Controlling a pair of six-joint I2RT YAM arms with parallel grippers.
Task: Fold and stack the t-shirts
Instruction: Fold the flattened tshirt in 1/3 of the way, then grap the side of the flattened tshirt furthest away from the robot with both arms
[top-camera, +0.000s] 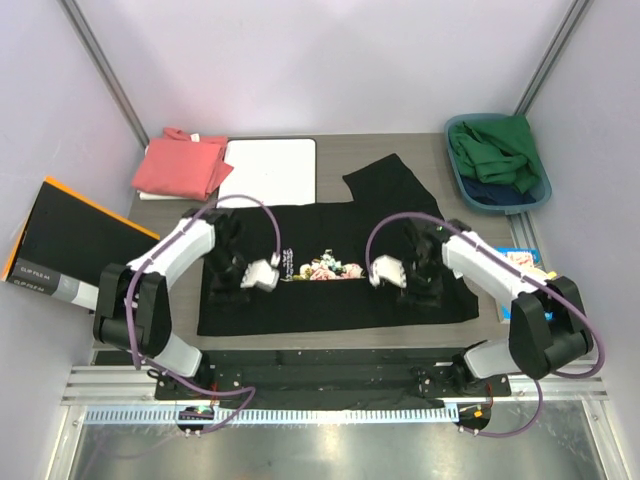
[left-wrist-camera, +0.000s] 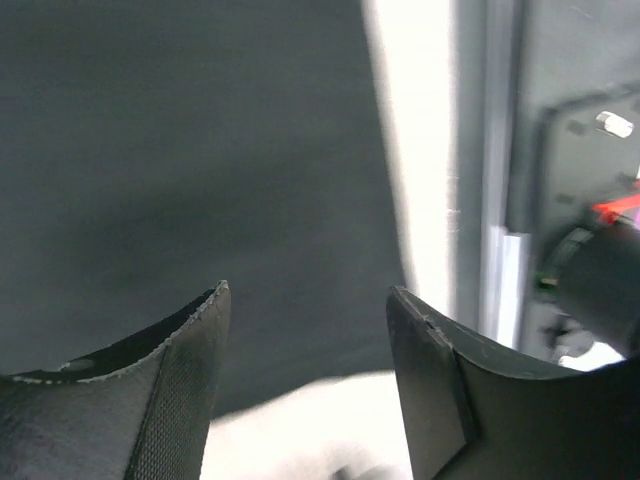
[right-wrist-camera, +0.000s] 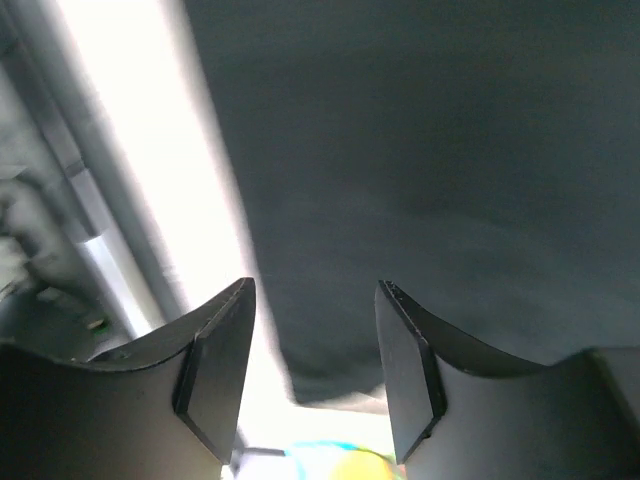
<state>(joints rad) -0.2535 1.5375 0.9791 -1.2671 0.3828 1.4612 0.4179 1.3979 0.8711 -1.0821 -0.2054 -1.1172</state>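
The black t-shirt (top-camera: 330, 300) lies spread flat across the table, its pink-and-white flower print (top-camera: 325, 268) in the middle and one sleeve reaching toward the back right. My left gripper (top-camera: 225, 280) is open and empty just above its left part; the left wrist view shows the gripper (left-wrist-camera: 305, 300) over black cloth (left-wrist-camera: 200, 150) near the shirt's edge. My right gripper (top-camera: 425, 285) is open and empty above the shirt's right part; the right wrist view shows the gripper (right-wrist-camera: 315, 290) over cloth (right-wrist-camera: 420, 150) near a corner. The salmon-pink t-shirt (top-camera: 180, 163) lies folded at the back left.
A white board (top-camera: 268, 170) lies beside the pink shirt at the back. A flat black box with an orange edge (top-camera: 70, 240) leans at the left. A blue basket (top-camera: 540, 190) of green and blue cloth stands back right. A colourful packet (top-camera: 525, 260) lies at the right edge.
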